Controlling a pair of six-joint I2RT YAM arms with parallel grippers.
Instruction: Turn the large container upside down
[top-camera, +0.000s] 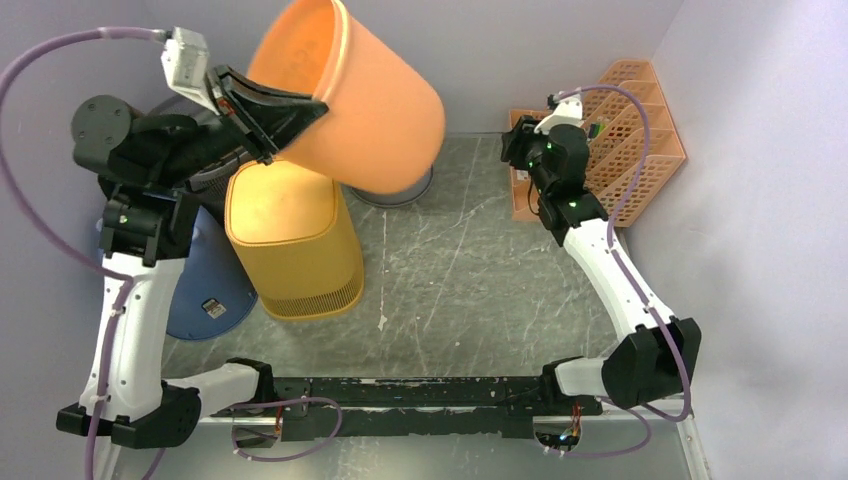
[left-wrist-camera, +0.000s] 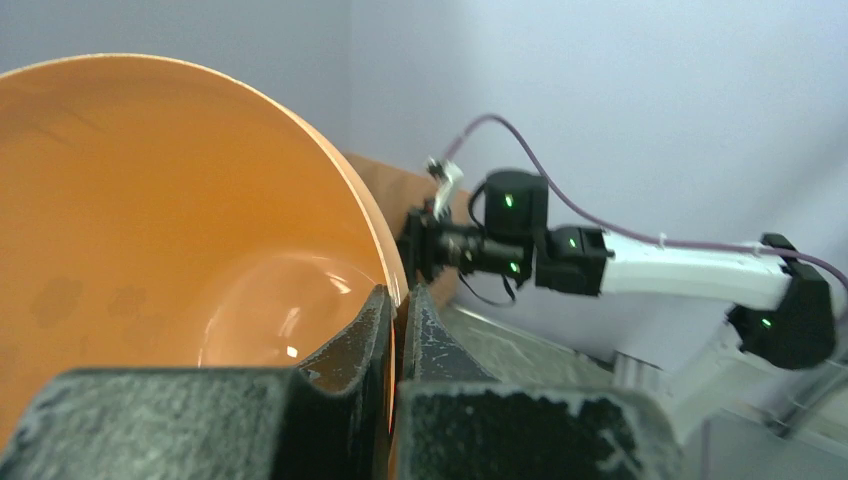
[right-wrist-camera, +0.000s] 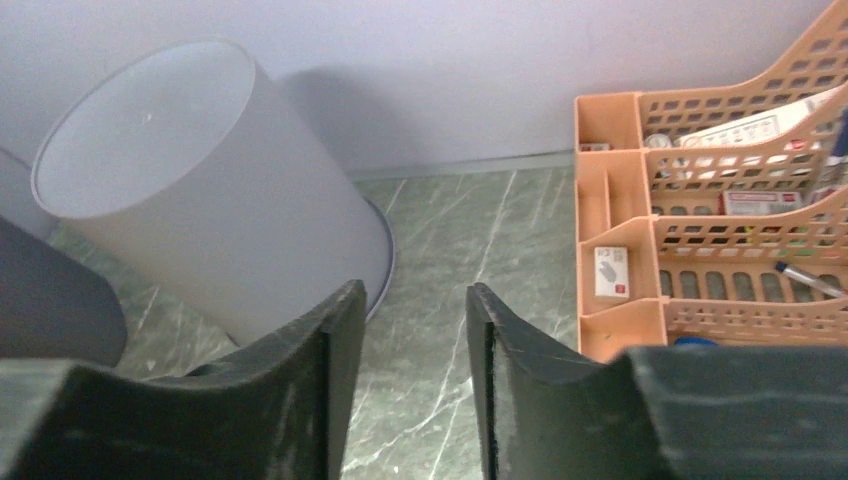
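Note:
The large orange container (top-camera: 365, 105) hangs in the air at the back left, tilted on its side with its mouth toward the left arm and its base down and to the right. My left gripper (top-camera: 300, 110) is shut on its rim. In the left wrist view my left gripper (left-wrist-camera: 400, 300) has one finger inside the orange container (left-wrist-camera: 150, 230) and one outside its wall. My right gripper (top-camera: 520, 150) is at the back right, open and empty; in the right wrist view my right gripper (right-wrist-camera: 415, 300) is above bare table.
A yellow bin (top-camera: 295, 240) stands mouth down under the orange one. A blue bin (top-camera: 205, 290) is on its left. A grey bin (right-wrist-camera: 200, 190) stands mouth down behind, its rim (top-camera: 400, 197) showing. An orange desk organiser (top-camera: 640, 140) fills the back right corner (right-wrist-camera: 720, 200).

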